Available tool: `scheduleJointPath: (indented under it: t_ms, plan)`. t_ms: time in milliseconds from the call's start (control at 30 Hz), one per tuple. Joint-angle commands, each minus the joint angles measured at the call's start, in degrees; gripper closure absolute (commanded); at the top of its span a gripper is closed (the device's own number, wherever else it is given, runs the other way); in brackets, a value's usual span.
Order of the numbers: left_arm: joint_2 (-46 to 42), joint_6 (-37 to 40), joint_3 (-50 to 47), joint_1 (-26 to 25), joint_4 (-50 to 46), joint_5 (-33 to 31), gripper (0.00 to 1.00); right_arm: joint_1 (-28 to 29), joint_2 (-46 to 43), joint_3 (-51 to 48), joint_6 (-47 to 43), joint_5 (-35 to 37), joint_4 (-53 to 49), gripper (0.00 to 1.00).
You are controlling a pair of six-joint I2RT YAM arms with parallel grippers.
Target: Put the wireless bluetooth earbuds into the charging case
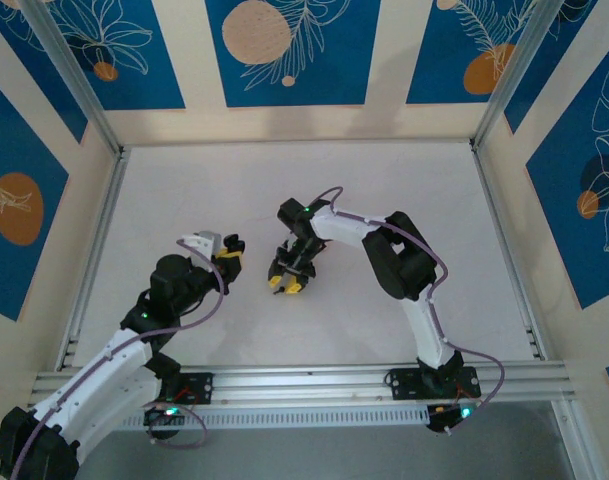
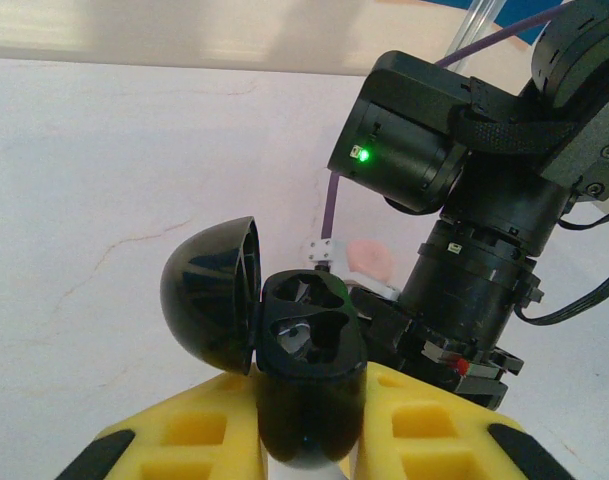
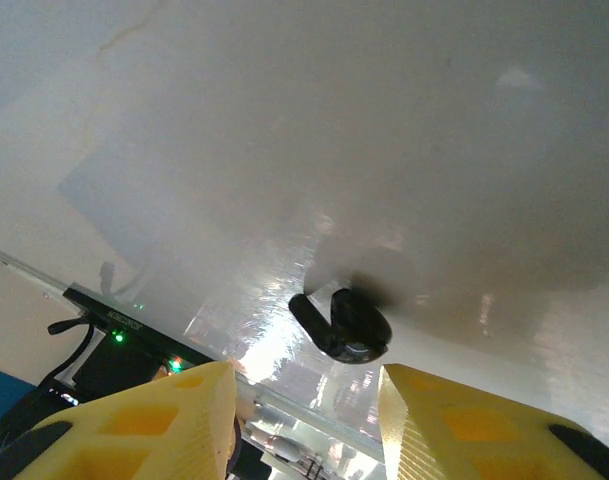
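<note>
Beyond right end effector (image 3: 304, 390): black earbud (image 3: 346, 325)

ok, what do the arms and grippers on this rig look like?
Left arm and right arm: white links, black joints, a purple cable looping along each, and green lights. Left gripper and right gripper: yellow fingers with square recesses and black patches.
</note>
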Motion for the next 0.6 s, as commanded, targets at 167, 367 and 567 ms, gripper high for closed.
scheduleJointPath:
  t_ms: [167, 367, 567]
  plan:
    - [0.07, -0.30, 0.06, 0.83, 0.79, 0.29, 0.79, 0.83, -1.55, -0.80, 0.02, 1.26, -2.26, 0.58]
    - [-0.50, -0.30, 0.12, 0.83, 0.62, 0.49, 0.79, 0.83, -0.04, -0.12, -0.61, 1.61, -2.27, 0.63]
    - [-0.88, -0.14, 0.19, 0.83, 0.50, 0.51, 0.79, 0.67, 1.19, 0.61, -1.08, 2.05, -1.93, 0.67]
